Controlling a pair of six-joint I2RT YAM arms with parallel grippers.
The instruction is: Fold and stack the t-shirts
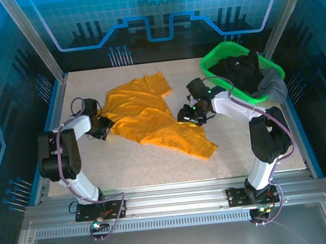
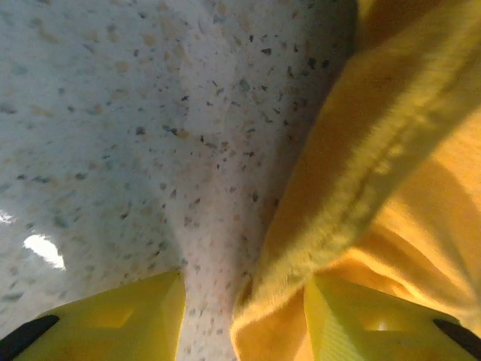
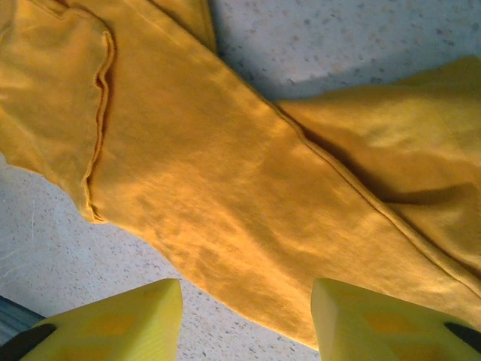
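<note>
T-shirt (image 1: 151,120): one orange-yellow shirt, lying rumpled and unfolded on the counter (image 1: 126,163), mid-scene between the two hands.
Left hand (image 1: 104,127): low at the shirt's left edge; jaws parted, hem lying between the fingers, not pinched.
Right hand (image 1: 187,115): over the shirt's right side; jaws parted, holding nothing.
Basket (image 1: 211,65): green, far right; dark garments (image 1: 242,71) inside.
Progress: no fold made, no stack begun. Judged early: flattening, folding and stacking all remain.
</note>
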